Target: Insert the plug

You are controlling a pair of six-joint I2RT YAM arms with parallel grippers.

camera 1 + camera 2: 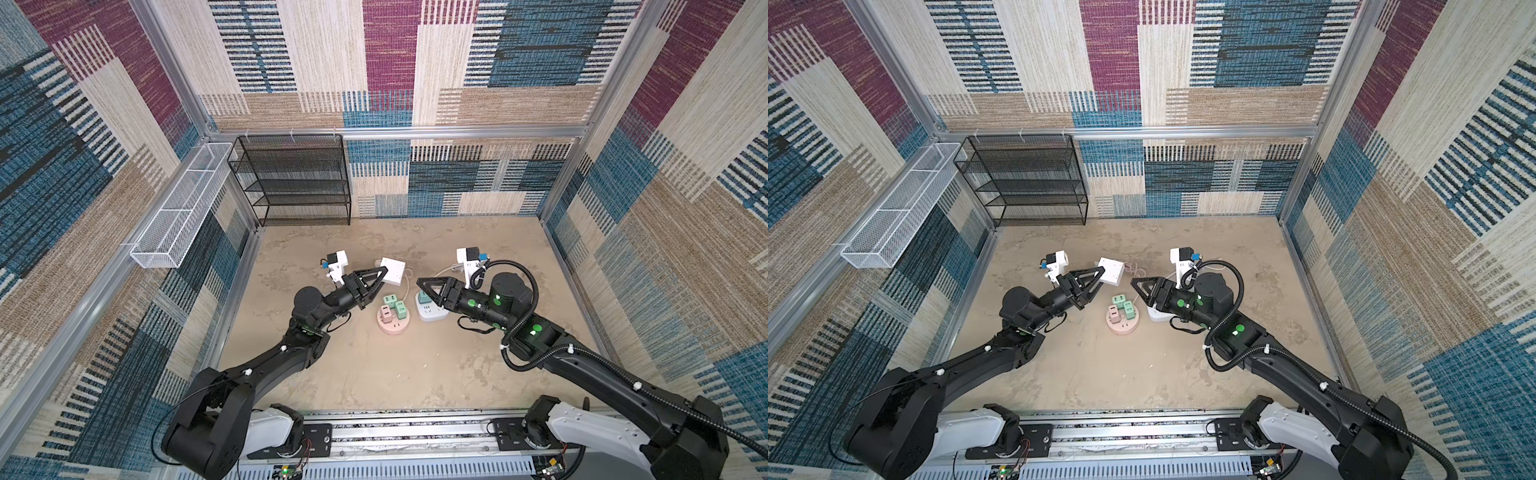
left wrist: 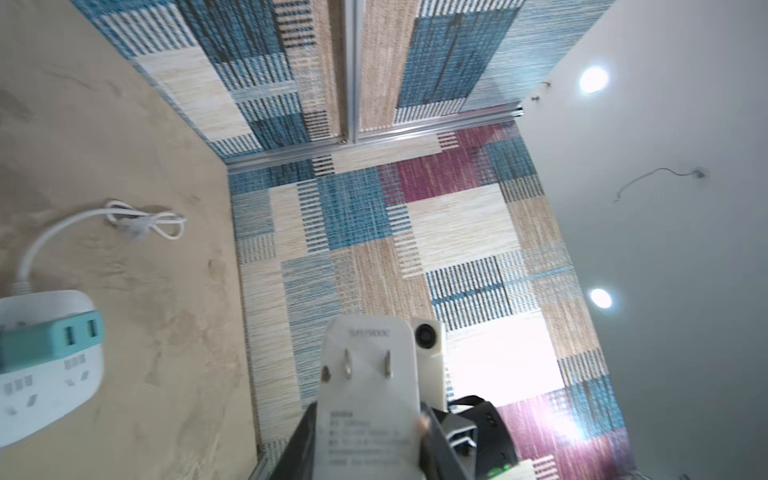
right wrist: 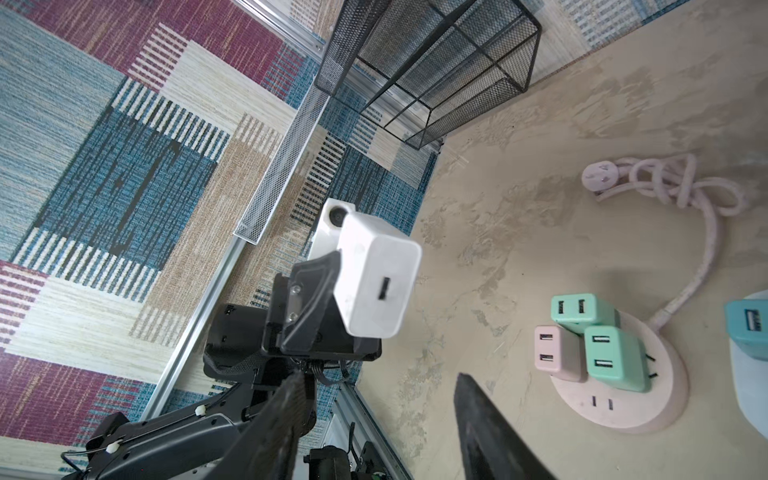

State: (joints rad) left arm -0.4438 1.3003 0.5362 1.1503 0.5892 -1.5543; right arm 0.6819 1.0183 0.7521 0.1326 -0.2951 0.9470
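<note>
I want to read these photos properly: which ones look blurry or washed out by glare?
Left wrist view: ceiling lamps flare, a wall patch is washed out, and the white charger has a soft label. Right wrist view: that charger is crisp, but the right gripper shows blurred fingers. Both top views: even light, no glare.

Cluster at the middle of the bench (image 1: 374, 374), plug (image 1: 392, 270) raised behind it.

The round strip (image 1: 393, 328) sat mid-bench with three adapters (image 1: 392, 305) standing on it; the square strip (image 1: 432, 313) lay just to its right, carrying one adapter (image 1: 423, 297). The plug hung clear of the bench in the left jaws, behind the round strip. The round strip's cord (image 3: 673, 183) and the square strip's cord (image 2: 145, 218) lay coiled behind them. A wire shelf (image 1: 295, 178) stood in the rear left corner, a mesh tray (image 1: 178, 208) along the left wall.
</note>
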